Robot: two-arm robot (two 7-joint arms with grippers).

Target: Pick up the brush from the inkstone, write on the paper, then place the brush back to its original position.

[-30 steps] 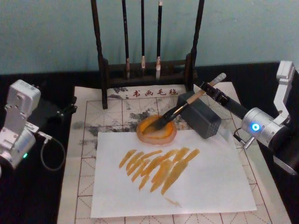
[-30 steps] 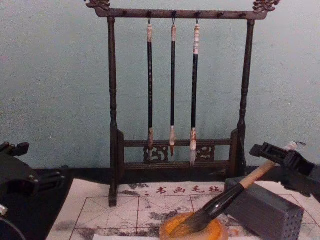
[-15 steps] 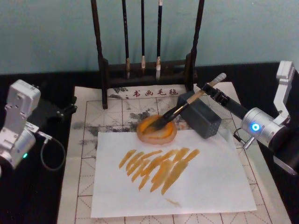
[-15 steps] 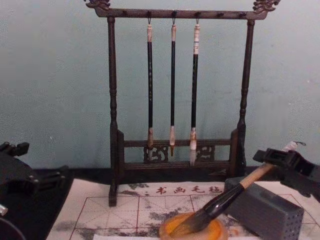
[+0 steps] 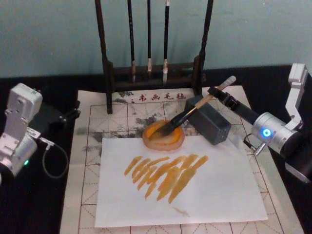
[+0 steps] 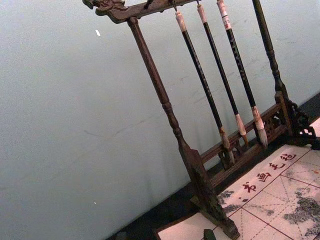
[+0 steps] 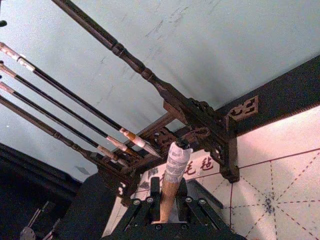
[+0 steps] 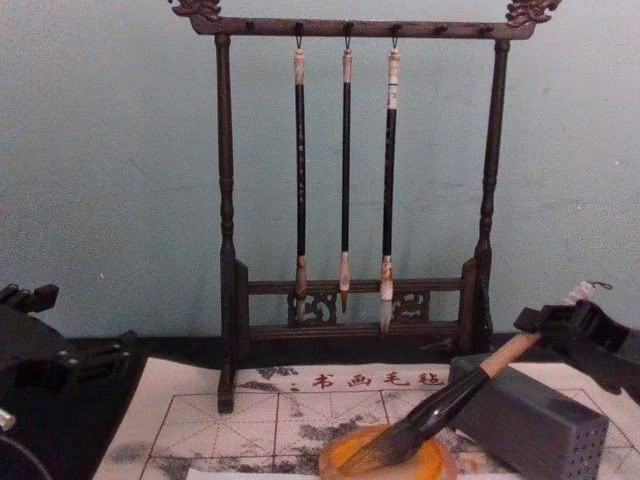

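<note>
Orange strokes cover the plain white sheet (image 5: 219, 190) on the red-gridded off-white paper (image 5: 92, 122), but the writing is still to come. Beyond, the thick tan-handled brush (image 5: 187, 113) rests bristles-down in the round orange inkstone (image 5: 156, 144), its handle across the grey block (image 5: 214, 127). The right claw (image 5: 220, 93), closed on its top end, is holding still; the lift comes next. The left claw (image 5: 68, 115) sits parked at the tabletop's left edge.

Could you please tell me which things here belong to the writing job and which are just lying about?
Job: brush, held by right gripper; orange inkstone; white paper.
Lying about: rack, three thin brushes, grey block, grid mat; left gripper parked at left.
</note>
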